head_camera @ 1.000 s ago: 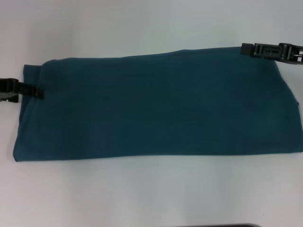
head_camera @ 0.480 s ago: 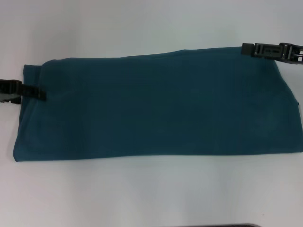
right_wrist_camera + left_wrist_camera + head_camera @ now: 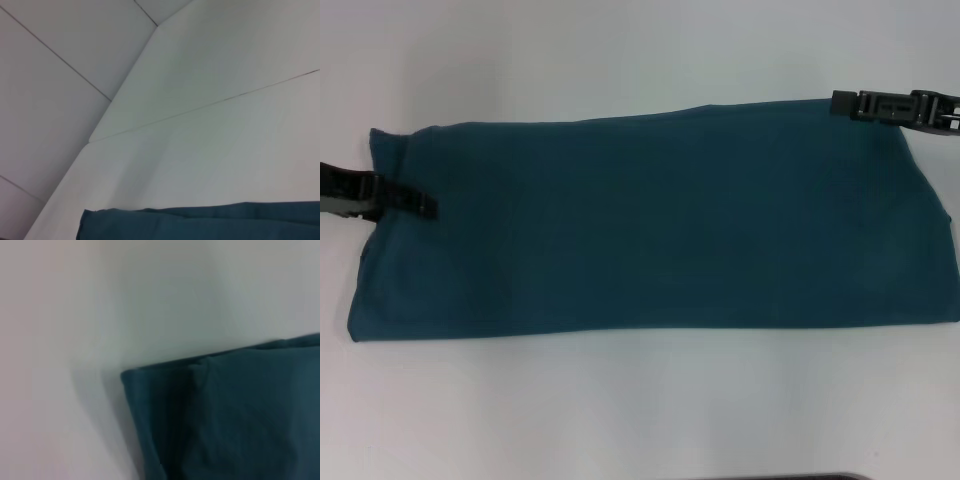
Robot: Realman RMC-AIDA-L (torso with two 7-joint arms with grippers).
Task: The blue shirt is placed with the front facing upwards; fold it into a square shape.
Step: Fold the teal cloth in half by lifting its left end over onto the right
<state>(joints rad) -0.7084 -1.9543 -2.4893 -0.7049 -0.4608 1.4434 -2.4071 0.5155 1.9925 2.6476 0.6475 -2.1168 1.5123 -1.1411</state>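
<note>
The blue shirt (image 3: pixel 650 220) lay on the white table (image 3: pixel 620 50) as a long folded band, stretched from the table's left edge region to its right, plain fabric up; no lettering, neckline or label showed in any view. Its near edge ran straight and roughly parallel to the table's near edge, while its far edge sloped, higher toward the right. The left gripper (image 3: pixel 420 205) reached in from the left side and lay over the shirt's left end, its dark fingers at the cloth; whether any fabric was actually pinched between them could not be made out. The right gripper (image 3: pixel 840 102) came in from the right at the shirt's far right corner, its tip level with the fabric edge; finger spacing there was not readable, and contact with the cloth was uncertain. The left wrist view showed only a folded corner of the shirt (image 3: pixel 225 415) with layered edges and a shadowed crease, on bare table, no fingers visible. The right wrist view showed a thin strip of the shirt's edge (image 3: pixel 200 222) with a seam line across the table (image 3: pixel 200 165) beyond it and pale wall panels behind. A dark object (image 3: pixel 780 477) was cut off at the near edge of the head view, unidentifiable.
</note>
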